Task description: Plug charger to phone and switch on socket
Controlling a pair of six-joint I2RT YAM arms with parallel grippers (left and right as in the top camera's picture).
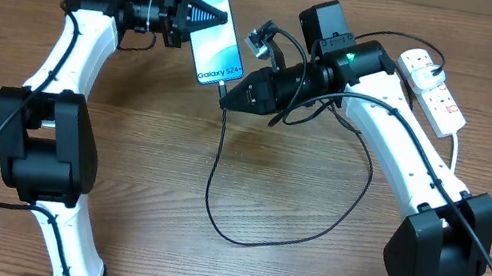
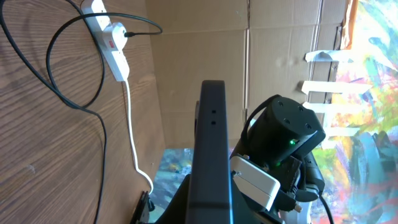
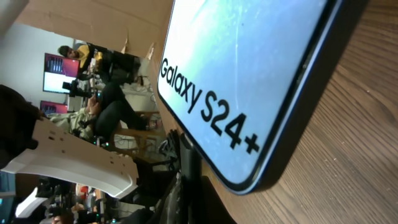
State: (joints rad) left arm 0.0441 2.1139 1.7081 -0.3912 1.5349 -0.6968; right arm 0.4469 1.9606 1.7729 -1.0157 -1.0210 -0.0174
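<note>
The left gripper [image 1: 208,18] is clamped on the top end of the phone [image 1: 219,44], holding it tilted. The right gripper [image 1: 229,95] sits at the phone's Galaxy end, where the charger [image 1: 214,183] cable begins. Its jaws are shut on the connector end.

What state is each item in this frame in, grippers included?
phone: screen lit, pinched at its top end.
charger: plug in the socket, connector end at the phone's bottom edge; whether it is seated is hidden.
socket: plug inserted; switch position unreadable.
left gripper: shut on the phone.
right gripper: shut on the charger's connector end.
</note>
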